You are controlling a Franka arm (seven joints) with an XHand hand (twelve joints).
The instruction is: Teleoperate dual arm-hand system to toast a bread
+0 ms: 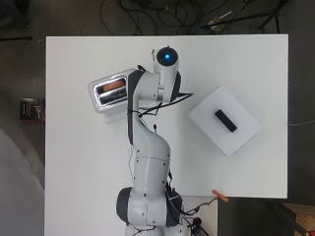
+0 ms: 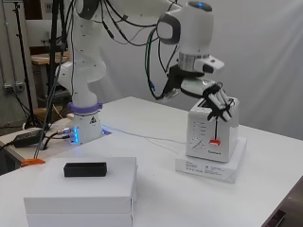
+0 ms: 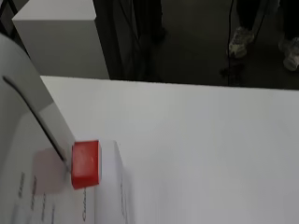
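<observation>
One white table (image 1: pixel 78 172) carries everything, with the white arm (image 1: pixel 147 162) reaching up from its base at the near edge and bending over the toaster. Next in size is a flat white box (image 1: pixel 236 135) lying well to the side of the arm, with a small black block (image 1: pixel 225 121) on top of it. The toaster (image 2: pixel 201 135) stands upright on a low white slab (image 2: pixel 208 169) toward the far part of the table; from overhead a slice of bread (image 1: pixel 113 85) shows brown in one of its two top slots, while the other slot looks dark. The hand (image 2: pixel 215 101) hangs at the toaster's top edge, its dark fingers curled downward over the end face, though whether they touch it cannot be told. Smallest, the red lever knob (image 2: pixel 215 142) sits low in its slot on that end face, apart from the fingers.
</observation>
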